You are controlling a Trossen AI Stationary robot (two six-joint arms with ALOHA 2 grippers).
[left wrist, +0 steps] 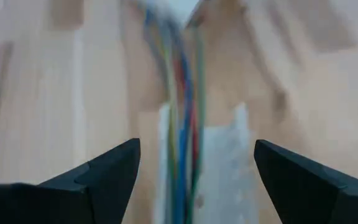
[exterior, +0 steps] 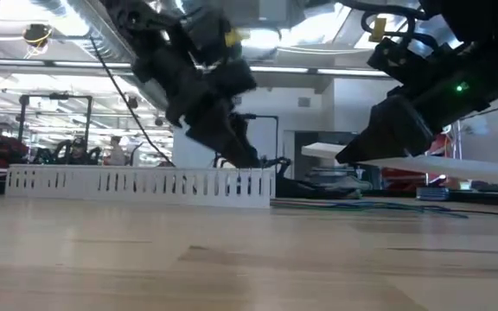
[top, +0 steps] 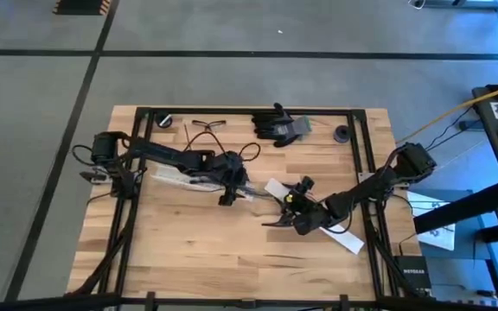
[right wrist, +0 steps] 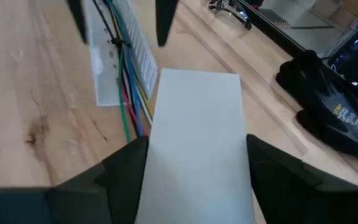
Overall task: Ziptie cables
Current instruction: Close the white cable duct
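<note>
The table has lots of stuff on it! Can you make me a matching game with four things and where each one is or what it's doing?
Things:
1. cables
2. white strip
3. black gloves
4. left gripper

Places or states:
A. at the table's far edge
B. open, with the cables between its fingers
C. held in the right gripper
D. lying in a white slotted channel

Pairs: 1-D, 2-C, 3-A, 4-B

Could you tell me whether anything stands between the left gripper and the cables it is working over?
Nothing visible does. The left gripper is open, its fingers to either side of the cables, which run along the white perforated strip. The right gripper holds a flat white cover farther along, clear of that gap.
</note>
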